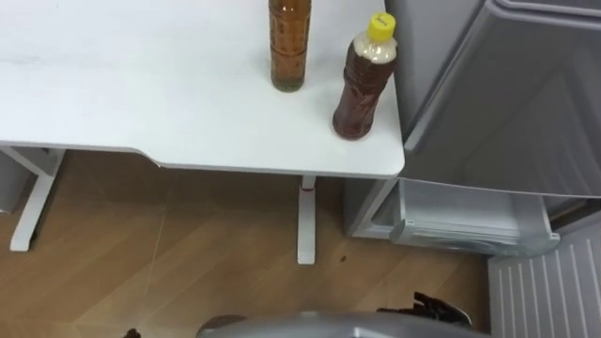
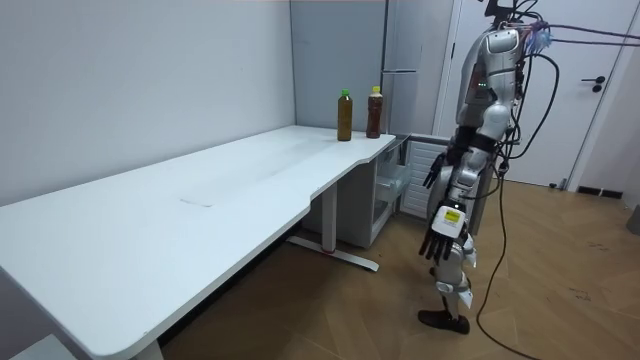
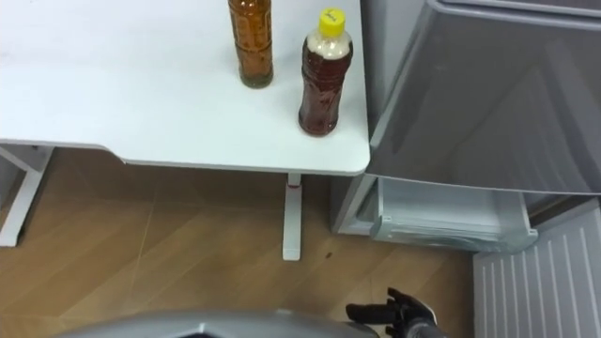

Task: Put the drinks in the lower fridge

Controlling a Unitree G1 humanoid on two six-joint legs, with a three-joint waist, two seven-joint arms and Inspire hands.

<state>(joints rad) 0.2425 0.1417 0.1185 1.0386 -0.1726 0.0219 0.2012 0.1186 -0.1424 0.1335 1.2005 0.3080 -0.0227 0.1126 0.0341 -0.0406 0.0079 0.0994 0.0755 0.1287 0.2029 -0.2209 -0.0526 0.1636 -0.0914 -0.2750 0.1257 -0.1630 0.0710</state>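
- Yellow-capped bottle (image 1: 362, 89): dark tea, upright on the surface (image 1: 141, 84), near the corner closest to the fridge.
- Amber bottle (image 1: 288, 47): upright too, just beside it on the robot's left and a little further back. The two are not touching.
- Both long axes are vertical, so I'd judge a side-on wrap around the body to be the natural grasp.
- Lower fridge (image 1: 460, 218): sits right of the surface corner and below it. Its lower door (image 1: 545, 282) is swung open towards the robot and a pale inner bin is exposed.
- Right robot hand (image 3: 399, 313): low at the robot's right side, fingers loose and spread, holding nothing. The bottles lie up, forward and slightly left of it, well apart.
- Left robot hand (image 2: 438, 243): hangs by the thigh in the room view, fingers splayed downward, empty.
- The robot stands facing the surface edge with the fridge on its right.
- Judgement: the right robot hand is nearer both the yellow-capped bottle and the fridge, so it is the likely first pick. No drink has been moved yet.
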